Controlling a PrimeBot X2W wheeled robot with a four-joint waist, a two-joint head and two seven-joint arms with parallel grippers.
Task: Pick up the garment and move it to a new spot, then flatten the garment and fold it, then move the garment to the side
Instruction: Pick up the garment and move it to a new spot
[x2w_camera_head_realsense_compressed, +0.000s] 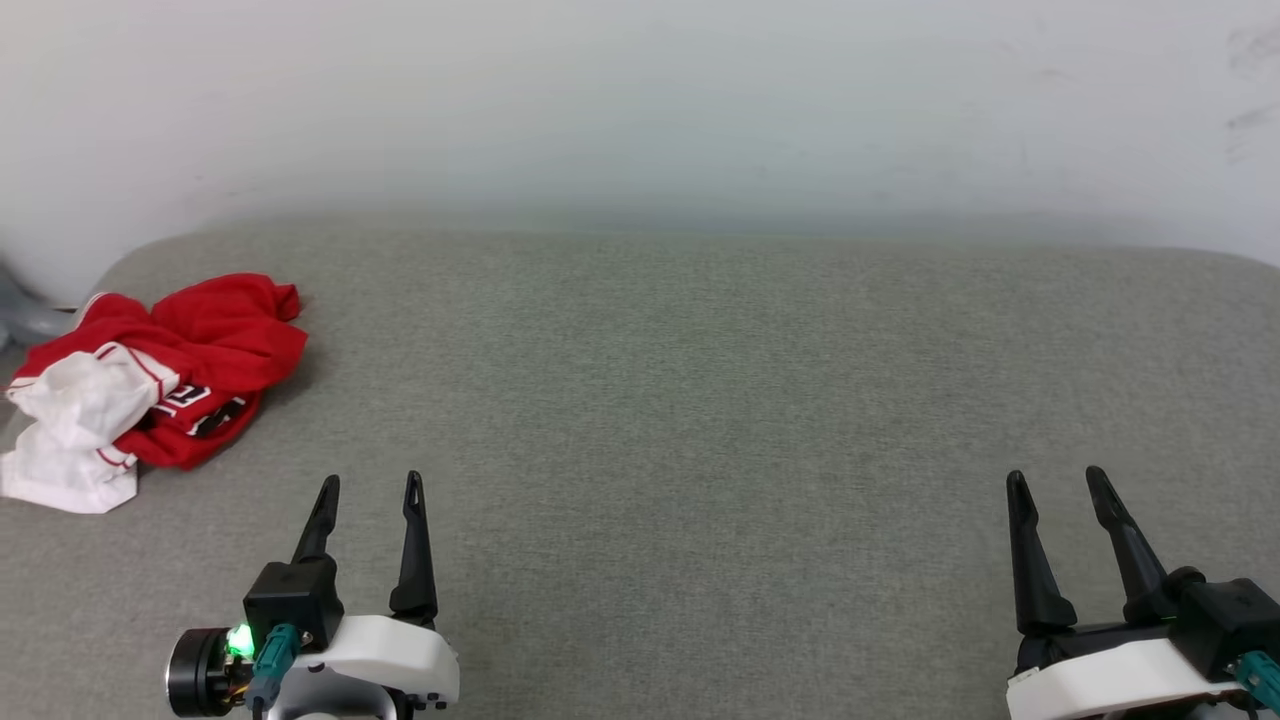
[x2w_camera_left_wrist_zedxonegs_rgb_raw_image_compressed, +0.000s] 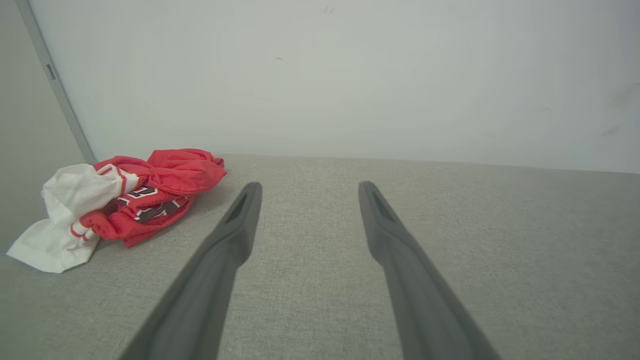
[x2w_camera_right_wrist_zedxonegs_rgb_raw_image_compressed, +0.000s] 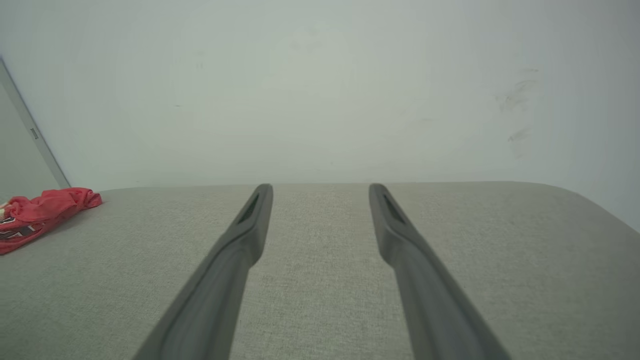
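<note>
The garment (x2w_camera_head_realsense_compressed: 170, 375) is a red jersey with white sleeves, crumpled in a heap at the far left of the grey padded surface. Black white-edged lettering shows on one fold. In the left wrist view the garment (x2w_camera_left_wrist_zedxonegs_rgb_raw_image_compressed: 130, 200) lies ahead and to the left of the fingers; in the right wrist view the garment (x2w_camera_right_wrist_zedxonegs_rgb_raw_image_compressed: 40, 212) sits at the left edge. My left gripper (x2w_camera_head_realsense_compressed: 370, 485) hovers open at the lower left, to the right of the heap and nearer than it. My right gripper (x2w_camera_head_realsense_compressed: 1055, 480) stands open at the lower right, far from it. Nothing is between either pair of fingers.
The grey fabric surface (x2w_camera_head_realsense_compressed: 700, 420) spreads wide, with rounded corners at the back. A pale wall (x2w_camera_head_realsense_compressed: 640, 100) rises directly behind it. A grey strip (x2w_camera_left_wrist_zedxonegs_rgb_raw_image_compressed: 55, 85) runs up the wall's left corner.
</note>
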